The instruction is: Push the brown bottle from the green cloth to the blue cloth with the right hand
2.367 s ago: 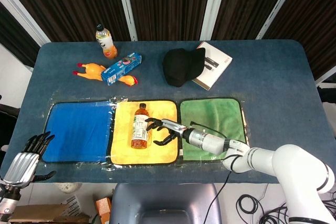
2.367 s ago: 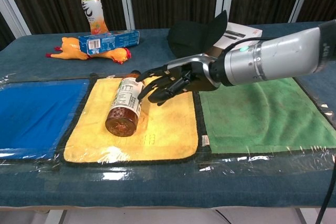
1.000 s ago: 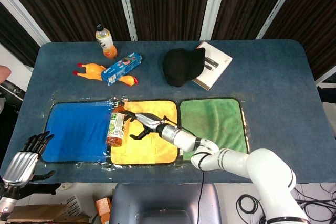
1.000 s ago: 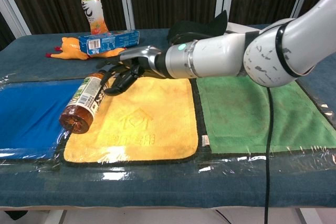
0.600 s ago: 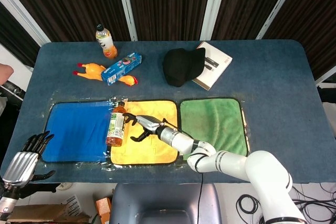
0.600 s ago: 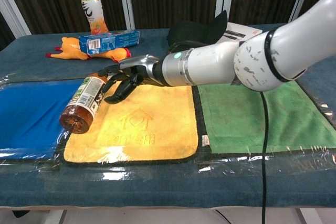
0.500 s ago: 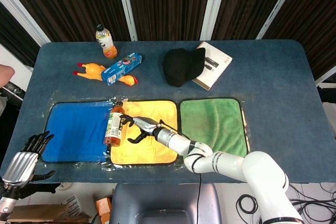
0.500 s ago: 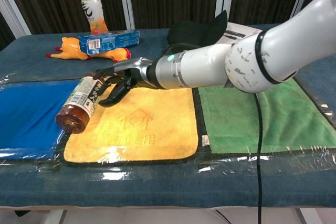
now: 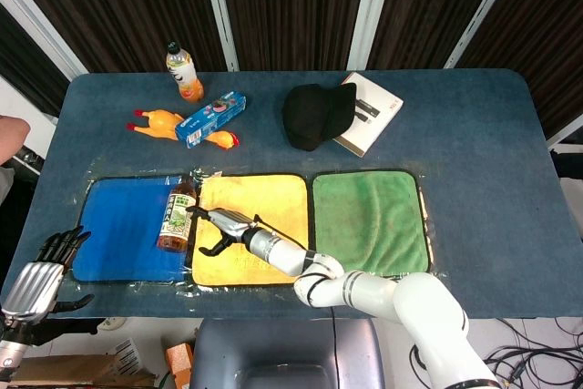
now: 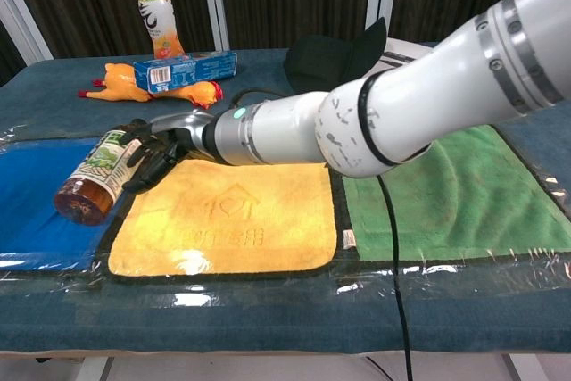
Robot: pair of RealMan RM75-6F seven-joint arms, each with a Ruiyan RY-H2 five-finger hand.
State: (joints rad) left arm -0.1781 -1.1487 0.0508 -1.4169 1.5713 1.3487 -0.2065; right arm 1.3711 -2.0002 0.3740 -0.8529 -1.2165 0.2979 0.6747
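The brown bottle point(image 9: 176, 216) point(image 10: 94, 176) lies on its side on the right edge of the blue cloth point(image 9: 123, 230) point(image 10: 27, 198), cap pointing to the table's far side. My right hand point(image 9: 214, 230) point(image 10: 156, 153) reaches across the yellow cloth point(image 9: 264, 207) point(image 10: 241, 211), fingers spread, fingertips against the bottle's right side; it grips nothing. The green cloth point(image 9: 369, 216) point(image 10: 446, 194) lies bare at the right. My left hand point(image 9: 41, 275) hangs off the table's front left corner, fingers apart and holding nothing, seen only in the head view.
At the back stand an orange drink bottle point(image 9: 185, 71) point(image 10: 157, 15), a rubber chicken point(image 9: 159, 123) point(image 10: 116, 85), a blue box point(image 9: 211, 117) point(image 10: 183, 69), a black cap point(image 9: 316, 114) point(image 10: 335, 55) and a white box point(image 9: 372, 111). Clear plastic film edges the cloths.
My right hand has swept left across the yellow cloth, rolling the bottle from near that cloth's middle onto the blue cloth. The left hand has stayed put.
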